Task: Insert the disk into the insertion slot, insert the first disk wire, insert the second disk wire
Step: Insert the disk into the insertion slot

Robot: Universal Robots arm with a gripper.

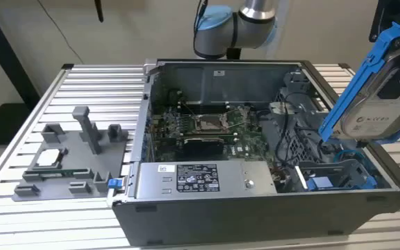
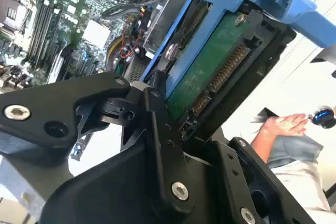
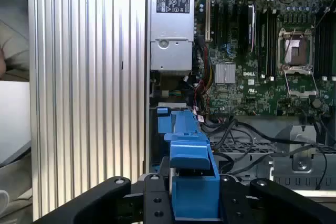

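Note:
The disk (image 1: 384, 104), a silver-grey drive with a white label in a bright blue carrier, hangs tilted on edge in the air at the exterior view's right. It is above the grey metal drive cage whose bay is the insertion slot (image 1: 339, 174). My gripper (image 3: 194, 192) is shut on the disk, its black fingers clamping the blue carrier (image 3: 191, 150). In the second wrist view my gripper (image 2: 176, 121) holds the disk with its green circuit board (image 2: 210, 72) and connector edge showing. A blue cable (image 1: 344, 154) lies beside the cage.
The open computer case (image 1: 255, 208) lies on a slatted metal table (image 1: 96, 88). It holds the motherboard (image 1: 207, 122), a power supply (image 1: 200, 179) and loose black cables (image 1: 283, 140). A grey fixture (image 1: 68, 156) stands at the exterior view's left. A person's hand (image 2: 283, 125) is near.

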